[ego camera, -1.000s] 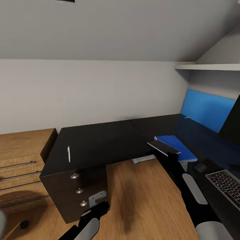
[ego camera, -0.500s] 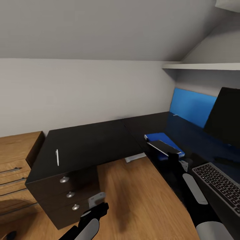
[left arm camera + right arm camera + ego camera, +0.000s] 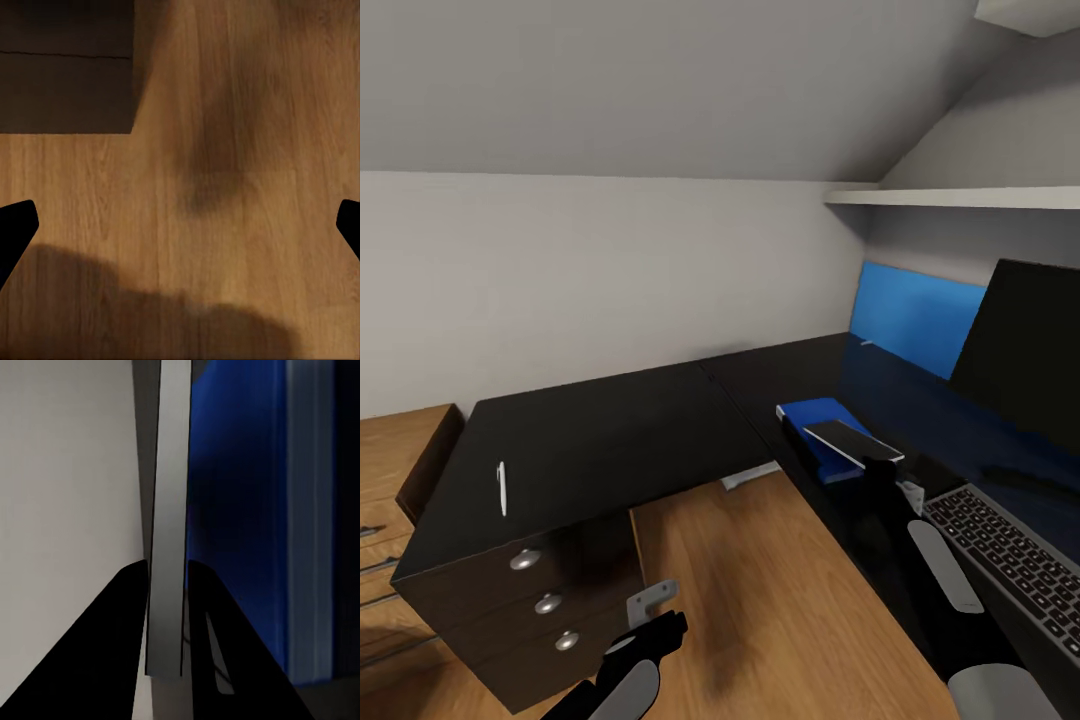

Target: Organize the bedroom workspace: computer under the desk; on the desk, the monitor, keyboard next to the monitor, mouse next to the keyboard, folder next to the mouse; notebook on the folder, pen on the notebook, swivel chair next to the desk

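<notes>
From the head camera I see my right gripper (image 3: 868, 462) holding the flat grey notebook (image 3: 852, 441) over the bright blue folder (image 3: 822, 423) on the glossy black desk (image 3: 620, 440); the dark keyboard (image 3: 1015, 565) lies at four o'clock, the thin whitish pen (image 3: 501, 488) at nine. My left gripper (image 3: 658, 627) hangs low.

Left wrist: fingertips (image 3: 15, 229) wide apart, empty, above wooden floor (image 3: 225, 225).

Right wrist: fingers (image 3: 124, 637) pinch the notebook's (image 3: 169, 525) edge, seemingly just clear of the folder (image 3: 247, 510).

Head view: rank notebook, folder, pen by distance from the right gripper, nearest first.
1. notebook: pinched in the right gripper, above the folder.
2. folder: on the desk, just beyond and below the notebook.
3. pen: far across, on the desk's left wing above the drawers.
</notes>
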### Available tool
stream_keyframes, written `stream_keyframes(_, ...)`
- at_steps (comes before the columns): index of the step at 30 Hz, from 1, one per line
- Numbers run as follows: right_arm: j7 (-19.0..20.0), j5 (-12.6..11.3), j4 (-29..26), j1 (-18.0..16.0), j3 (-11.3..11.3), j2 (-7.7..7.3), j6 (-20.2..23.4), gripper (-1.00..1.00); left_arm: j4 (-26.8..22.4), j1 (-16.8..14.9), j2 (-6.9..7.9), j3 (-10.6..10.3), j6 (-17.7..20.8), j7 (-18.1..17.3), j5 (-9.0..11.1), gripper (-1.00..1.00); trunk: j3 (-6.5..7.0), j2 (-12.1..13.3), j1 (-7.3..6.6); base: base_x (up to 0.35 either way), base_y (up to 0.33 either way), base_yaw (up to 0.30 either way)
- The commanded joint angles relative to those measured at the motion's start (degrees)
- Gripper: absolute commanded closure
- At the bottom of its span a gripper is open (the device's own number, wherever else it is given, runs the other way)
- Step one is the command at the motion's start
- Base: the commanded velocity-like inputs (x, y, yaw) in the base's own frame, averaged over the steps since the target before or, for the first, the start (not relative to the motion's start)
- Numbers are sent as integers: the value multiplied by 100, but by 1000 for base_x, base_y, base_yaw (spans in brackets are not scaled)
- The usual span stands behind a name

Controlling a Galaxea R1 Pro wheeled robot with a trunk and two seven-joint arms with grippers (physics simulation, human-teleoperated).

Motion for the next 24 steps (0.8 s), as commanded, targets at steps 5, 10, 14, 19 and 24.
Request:
stream_keyframes(5,-25,-53,-13,-5,8,-9,-21,100,-8,-7,4,-17,25,35,13,-100,-6,-3,2,41,0,-1)
stream_keyframes(10,-33,-53,-14,-5,17,-11,-29,100,-8,-7,3,-17,25,35,12,-100,-6,-3,2,255,0,0)
stream_keyframes(14,-28,-53,-14,-4,17,-11,-30,100,-8,-7,3,-17,28,35,20,-100,-6,-3,2,208,0,0)
stream_keyframes(19,-26,-53,-14,-6,19,-11,-30,100,-8,-7,-4,-26,26,35,21,-100,-6,-3,2,53,0,0)
stream_keyframes(24,-25,-42,-14,-5,25,-10,-29,100,-7,-7,-4,-89,30,35,21,-100,-6,-3,2,196,0,0)
